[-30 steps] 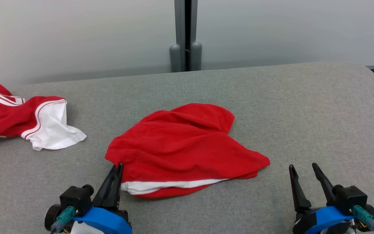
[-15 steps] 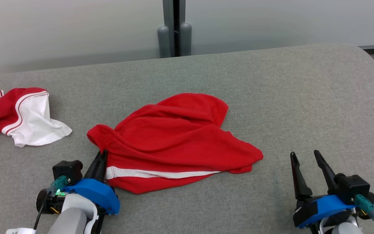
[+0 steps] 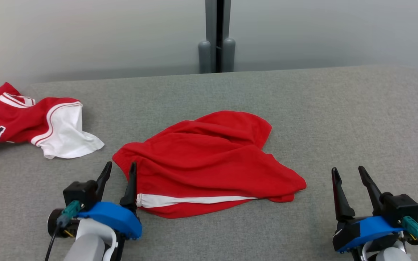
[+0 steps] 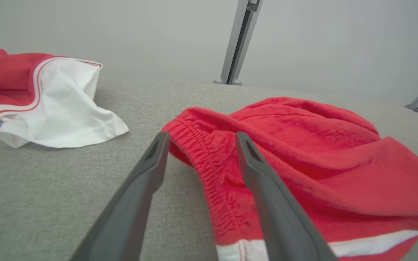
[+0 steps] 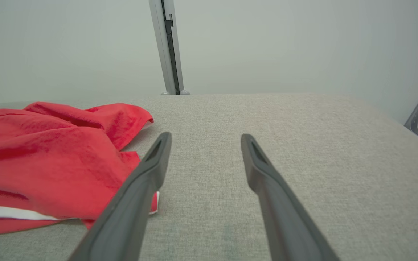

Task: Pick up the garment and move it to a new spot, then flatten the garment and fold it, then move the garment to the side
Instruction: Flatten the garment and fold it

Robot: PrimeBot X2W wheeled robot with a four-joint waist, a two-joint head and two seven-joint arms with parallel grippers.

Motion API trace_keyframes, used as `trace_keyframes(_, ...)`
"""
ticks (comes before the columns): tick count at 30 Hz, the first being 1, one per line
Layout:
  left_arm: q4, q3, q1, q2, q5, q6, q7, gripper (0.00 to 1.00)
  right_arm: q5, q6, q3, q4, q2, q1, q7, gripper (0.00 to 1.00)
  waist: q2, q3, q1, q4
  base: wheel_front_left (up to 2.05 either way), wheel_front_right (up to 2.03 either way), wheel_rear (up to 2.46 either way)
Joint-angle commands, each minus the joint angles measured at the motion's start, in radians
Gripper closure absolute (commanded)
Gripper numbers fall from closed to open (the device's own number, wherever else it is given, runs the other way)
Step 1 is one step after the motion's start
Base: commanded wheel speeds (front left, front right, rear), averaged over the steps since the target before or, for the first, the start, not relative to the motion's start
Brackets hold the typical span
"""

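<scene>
Red shorts with a white side stripe lie crumpled in the middle of the grey cushion. My left gripper stands open at their left edge, its fingers straddling the elastic waistband without closing on it. The right gripper is open too, held above the cushion to the right of the shorts, apart from the cloth. In the right wrist view the shorts lie left of the open fingers.
A second red and white jersey lies bunched at the far left of the cushion, also seen as the jersey. A grey post stands behind the cushion against a pale wall. Bare grey cushion spreads to the right.
My left gripper was shut on the shorts' left edge and has now opened, letting go. The shorts have spread slightly leftward. The head camera has shifted.
</scene>
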Motion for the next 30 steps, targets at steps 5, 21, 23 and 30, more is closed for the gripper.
trace_keyframes(5, -0.151, 0.066, 0.148, -0.029, 0.034, 0.008, -0.005, 0.00, -0.001, 0.000, 0.013, 0.002, -0.003, 0.037, -0.003, 0.00, 0.0000, -0.040, 0.0000, 0.027, 0.00, 0.00, 0.00)
trace_keyframes(21, -0.258, 0.095, 0.244, -0.080, 0.093, 0.005, -0.005, 0.00, -0.093, 0.000, 0.051, 0.279, -0.004, -0.090, 0.080, 0.00, 0.0000, -0.045, 0.0000, 0.084, 0.00, 0.00, 0.00)
trace_keyframes(23, -0.260, 0.096, 0.245, -0.082, 0.097, 0.003, -0.005, 0.00, -0.089, 0.000, 0.055, 0.317, -0.006, -0.116, 0.106, 0.00, 0.0000, -0.041, 0.0000, 0.093, 0.00, 0.00, 0.00)
trace_keyframes(30, -0.261, 0.103, 0.251, -0.089, 0.109, 0.001, -0.005, 0.00, -0.003, 0.000, 0.143, 0.393, -0.034, -0.179, 0.145, 0.31, 0.0000, -0.029, 0.0000, 0.116, 0.00, 0.00, 0.00)
